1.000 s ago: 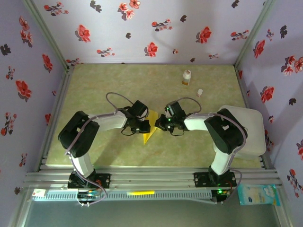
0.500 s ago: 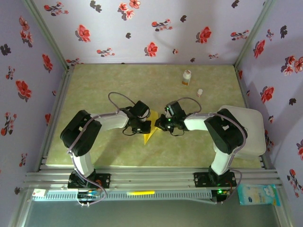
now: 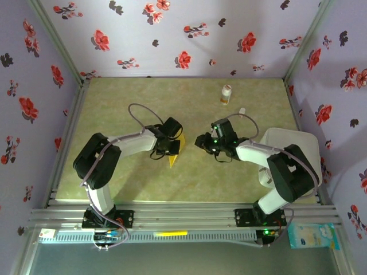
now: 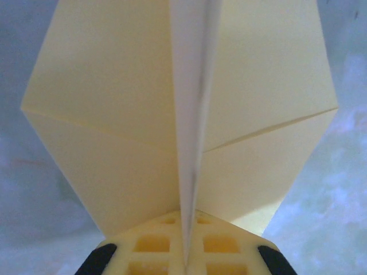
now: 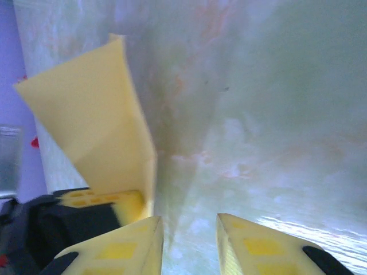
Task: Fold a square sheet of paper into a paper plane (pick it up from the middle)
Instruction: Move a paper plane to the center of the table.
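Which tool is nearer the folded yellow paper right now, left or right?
Left. The left tool is clamped on the centre crease of the folded yellow paper; the right tool sits beside it on the right, jaws parted with nothing between them.

Open tabletop (image 3: 114,103) left of bottle (image 3: 226,94)

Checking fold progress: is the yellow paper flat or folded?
Folded: the paper shows a centre crease and diagonal fold lines, pinched in the shut left gripper.

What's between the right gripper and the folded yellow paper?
Nothing. The top view shows a bare strip of table between the right gripper, jaws apart, and the folded yellow paper, which the left gripper pinches.
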